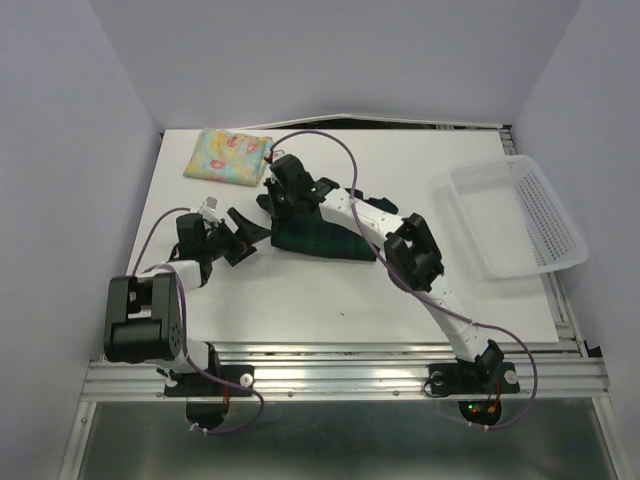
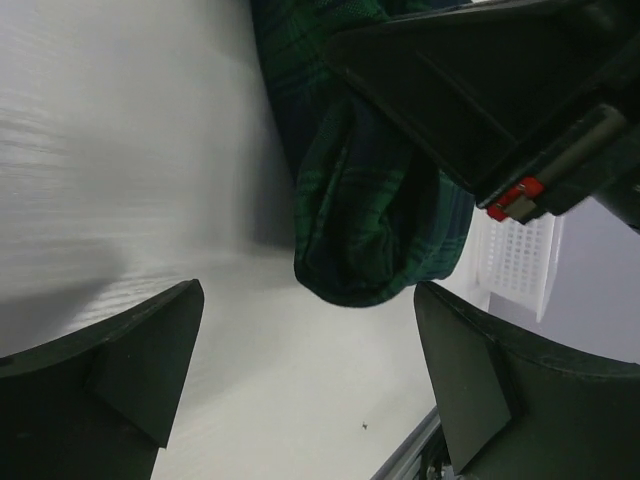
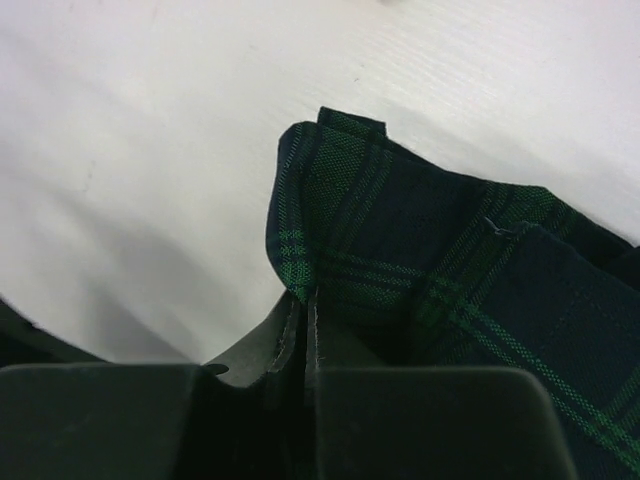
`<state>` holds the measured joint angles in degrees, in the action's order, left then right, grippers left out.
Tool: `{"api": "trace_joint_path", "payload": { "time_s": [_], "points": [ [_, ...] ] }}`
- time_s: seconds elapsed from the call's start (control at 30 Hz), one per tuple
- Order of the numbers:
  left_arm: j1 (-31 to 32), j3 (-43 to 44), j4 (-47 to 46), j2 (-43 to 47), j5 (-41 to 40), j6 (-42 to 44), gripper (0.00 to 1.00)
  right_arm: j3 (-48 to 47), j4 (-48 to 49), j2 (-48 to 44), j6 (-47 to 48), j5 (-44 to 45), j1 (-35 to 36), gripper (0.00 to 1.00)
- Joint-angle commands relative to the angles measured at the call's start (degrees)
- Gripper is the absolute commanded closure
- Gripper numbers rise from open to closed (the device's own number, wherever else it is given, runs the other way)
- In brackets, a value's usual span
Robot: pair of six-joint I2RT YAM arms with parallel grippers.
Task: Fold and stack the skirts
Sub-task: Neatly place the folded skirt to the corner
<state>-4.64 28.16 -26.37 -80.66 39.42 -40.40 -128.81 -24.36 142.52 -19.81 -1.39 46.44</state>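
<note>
My plaid skirt [image 3: 450,300] is woven cloth, matt, its green-and-navy threads showing a fine, slightly rough weave and a stitched hem. The fingers [image 3: 430,420] of my right pincer [image 3: 305,330] look like smooth, matt black plastic. The worktop [image 1: 300,300] is a smooth white board with a soft sheen. The floral skirt [image 1: 228,156] is soft, matt printed cloth. The basket [image 1: 550,215] is white plastic mesh, faintly glossy. The rail [image 1: 340,378] along the worktop's near edge is ribbed, dull-shining metal.
</note>
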Motion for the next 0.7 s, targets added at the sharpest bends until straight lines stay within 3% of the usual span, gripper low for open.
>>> {"api": "trace_joint_path", "payload": {
  "time_s": [0.0,0.13,0.33,0.53,0.67],
  "points": [
    [2.88,3.2,-11.94,-5.8,0.49,-3.37,0.01,-0.82,2.65,-4.18,-2.86,-2.3,0.41,0.99],
    [4.38,4.18,-16.68,-8.54,-2.94,-3.89,0.01,-0.82,2.65,-4.62,-3.39,-2.57,0.41,0.99],
    [9.3,4.27,-27.75,-14.6,0.12,-7.84,0.01,-1.35,2.74,-4.62,-4.01,-3.18,0.41,0.99],
    [10.62,0.67,-46.73,-20.49,2.86,-16.55,0.01,-2.41,2.91,-4.09,-4.62,-3.01,-0.12,0.99],
    [11.67,0.58,-51.23,-21.99,0.93,-18.75,0.02,-2.67,3.0,-4.0,-5.76,-3.45,-0.12,0.99]
  ]
}}
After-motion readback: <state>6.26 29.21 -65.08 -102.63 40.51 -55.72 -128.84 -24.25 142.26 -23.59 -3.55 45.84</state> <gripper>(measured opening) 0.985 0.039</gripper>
